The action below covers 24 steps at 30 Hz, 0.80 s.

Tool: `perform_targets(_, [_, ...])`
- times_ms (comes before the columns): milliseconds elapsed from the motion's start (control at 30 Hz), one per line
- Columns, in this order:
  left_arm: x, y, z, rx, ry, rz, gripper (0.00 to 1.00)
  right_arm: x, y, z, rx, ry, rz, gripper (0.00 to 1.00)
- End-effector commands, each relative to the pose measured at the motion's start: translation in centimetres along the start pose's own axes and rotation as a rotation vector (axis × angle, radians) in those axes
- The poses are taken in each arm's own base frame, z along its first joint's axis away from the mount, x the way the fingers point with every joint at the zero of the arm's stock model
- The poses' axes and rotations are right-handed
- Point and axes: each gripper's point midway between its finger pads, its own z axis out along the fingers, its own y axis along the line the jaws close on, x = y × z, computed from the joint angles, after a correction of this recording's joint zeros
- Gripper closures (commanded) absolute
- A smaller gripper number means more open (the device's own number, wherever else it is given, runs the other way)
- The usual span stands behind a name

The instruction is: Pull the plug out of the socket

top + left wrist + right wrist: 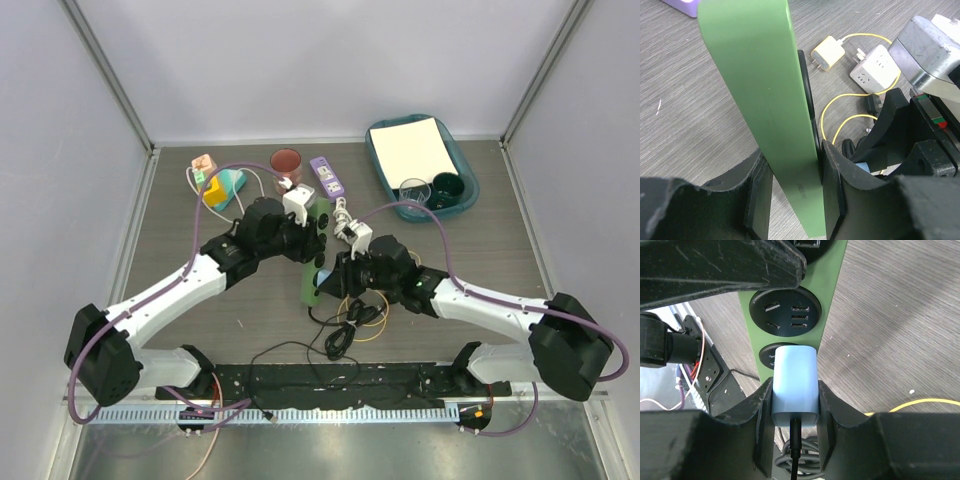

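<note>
The socket (pixel 310 290) is a long green power strip held up above the table's middle, between my two arms. In the left wrist view the socket (pixel 765 95) runs up between my black fingers, and my left gripper (pixel 792 200) is shut on it. The plug (pixel 794 385) is a boxy pale-blue adapter with a black cable leaving its back. My right gripper (pixel 794 427) is shut on the plug's sides. The plug's front sits at the nearest round black outlet of the socket (pixel 817 340); its prongs are hidden. In the top view, both the left gripper (pixel 303 240) and the right gripper (pixel 335 272) meet over the strip.
A purple strip (pixel 326 177), a red cup (pixel 286 162) and two white adapters (pixel 298 203) (pixel 353 232) lie behind the grippers. A teal tray (pixel 468 195) stands at the back right. Coiled black cord (pixel 340 335) and yellow cable (pixel 368 318) lie in front. A yellow charger (pixel 827 53) lies beside the strip.
</note>
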Motion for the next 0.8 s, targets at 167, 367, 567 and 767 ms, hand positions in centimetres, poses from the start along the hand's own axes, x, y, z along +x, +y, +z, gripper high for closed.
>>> perform_targets(167, [2.8,7.6,-1.5,-0.264,0.093,0.176,1.0,-3.7,5.6,-4.0,-0.319,-0.091,-0.092,0.99])
perform_targets(367, [3.4,7.8,-0.6,-0.273,0.12,0.137,1.0,-6.1,3.8,-2.9,-0.151,-0.139,-0.07,0.99])
perform_targets(567, [5.2,9.1,0.7,-0.331,0.233,0.07,1.0,-9.6,5.0,-3.3,-0.021,-0.254,-0.16,0.99])
perform_targets(767, [5.8,9.9,0.5,-0.317,0.219,0.083,1.0,-9.8,5.3,-5.1,-0.162,-0.33,-0.094,0.99])
